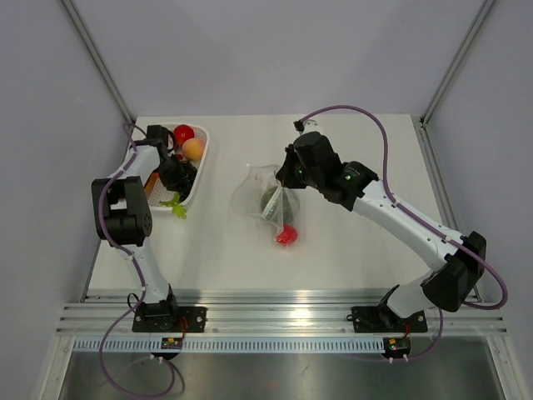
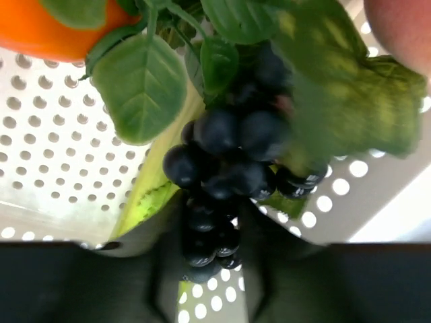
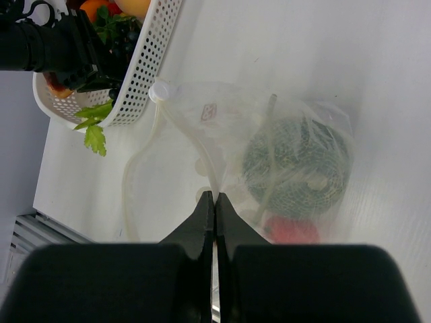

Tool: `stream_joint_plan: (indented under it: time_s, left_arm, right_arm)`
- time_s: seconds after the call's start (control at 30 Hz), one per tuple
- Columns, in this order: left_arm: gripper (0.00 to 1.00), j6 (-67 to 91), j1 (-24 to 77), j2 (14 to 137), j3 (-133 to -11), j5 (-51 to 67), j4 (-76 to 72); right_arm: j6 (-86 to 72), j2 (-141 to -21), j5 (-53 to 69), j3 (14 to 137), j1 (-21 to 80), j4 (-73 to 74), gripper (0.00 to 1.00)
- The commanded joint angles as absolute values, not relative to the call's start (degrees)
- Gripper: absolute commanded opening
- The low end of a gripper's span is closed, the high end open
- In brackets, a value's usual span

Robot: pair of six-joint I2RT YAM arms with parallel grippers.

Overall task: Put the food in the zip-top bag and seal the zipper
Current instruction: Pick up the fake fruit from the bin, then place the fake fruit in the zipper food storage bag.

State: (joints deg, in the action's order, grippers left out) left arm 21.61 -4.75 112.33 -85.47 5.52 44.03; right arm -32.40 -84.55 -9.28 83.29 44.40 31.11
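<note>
Zip-top bag (image 1: pixel 268 198) is held up over the counter (image 1: pixel 233 250), its plastic pinched between the closed fingers of the right hand (image 3: pixel 214 195). A green piece (image 3: pixel 296 165) and a red ball (image 1: pixel 286 235) sit inside, just beyond the fingertips. Left hand (image 2: pixel 205 249) reaches into the white tray (image 1: pixel 202 158), fingers flanking dark grapes (image 2: pixel 229 155); whether it grips them cannot be told.

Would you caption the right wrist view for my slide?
Right hand pinches the zip-top bag, a green piece and red piece inside.

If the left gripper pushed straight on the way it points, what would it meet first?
The dark grape bunch: its lowest grapes sit between the fingers of the left gripper, with green leaves and the white tray beyond. Whether the fingers touch it is unclear.
</note>
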Motion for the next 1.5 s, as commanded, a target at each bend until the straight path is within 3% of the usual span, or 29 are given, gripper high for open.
stream_joint_plan:
  time_s: [0.0,0.1,0.2,0.83,1.03,1.47]
  left_arm:
    - [0.27,21.8,-5.2,110.2,-87.3,3.0,42.6]
    - [0.10,21.9,-5.2,106.7,-87.9,3.2,43.1]
    - [0.00,21.6,-5.2,102.5,-88.5,3.1,43.4]
    - [0.00,19.3,-5.2,88.7,-96.6,3.7,50.4]
    - [0.00,18.4,-4.8,84.7,-97.2,12.0,51.9]
    - [0.00,17.8,7.2,72.9,-90.4,21.5,54.3]
  right_arm:
    - [-32.8,-84.6,-8.1,83.7,44.2,28.0,0.00]
    - [-33.0,-84.6,-8.2,83.7,44.2,28.0,0.00]
    - [-33.0,-84.7,-8.1,83.7,44.2,28.0,0.00]
    - [-33.9,-87.8,-5.5,85.8,44.2,27.1,0.00]
    - [-33.7,-92.1,-1.9,90.5,44.2,26.4,0.00]
    - [-34.8,-101.9,-0.2,101.1,44.2,25.7,0.00]
